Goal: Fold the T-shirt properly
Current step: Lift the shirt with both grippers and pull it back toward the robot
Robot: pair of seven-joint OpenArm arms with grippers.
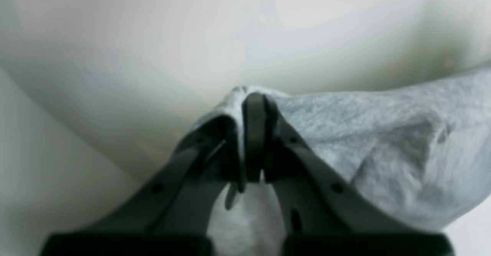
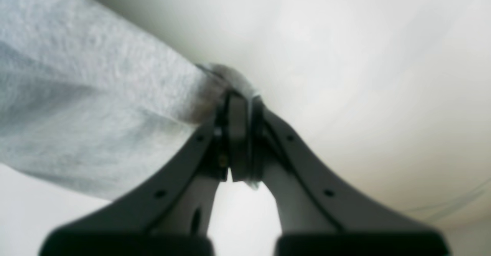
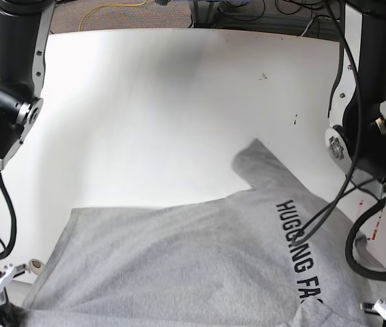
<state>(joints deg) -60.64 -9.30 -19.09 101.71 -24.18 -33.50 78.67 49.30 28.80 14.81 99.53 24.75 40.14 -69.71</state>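
Observation:
The heather-grey T-shirt point(image 3: 179, 266) is held up over the near part of the white table point(image 3: 145, 122), print side up, with dark block lettering point(image 3: 298, 245) running down its right side. One sleeve point(image 3: 254, 163) points toward the back. In the left wrist view, my left gripper point(image 1: 254, 97) is shut on a bunched edge of the T-shirt point(image 1: 383, 141), which trails off to the right. My right gripper point(image 2: 238, 97) is likewise shut on an edge of the T-shirt point(image 2: 76, 95), and there the cloth stretches off to the left. Both pinched edges are lifted off the table.
The two dark arms stand at the table's sides, one on the left point(image 3: 15, 68) and one on the right point(image 3: 376, 102), the latter with black cables point(image 3: 346, 204) hanging over the shirt. A small pale ring point(image 3: 35, 264) lies near the shirt's left edge. Cables lie beyond the back edge.

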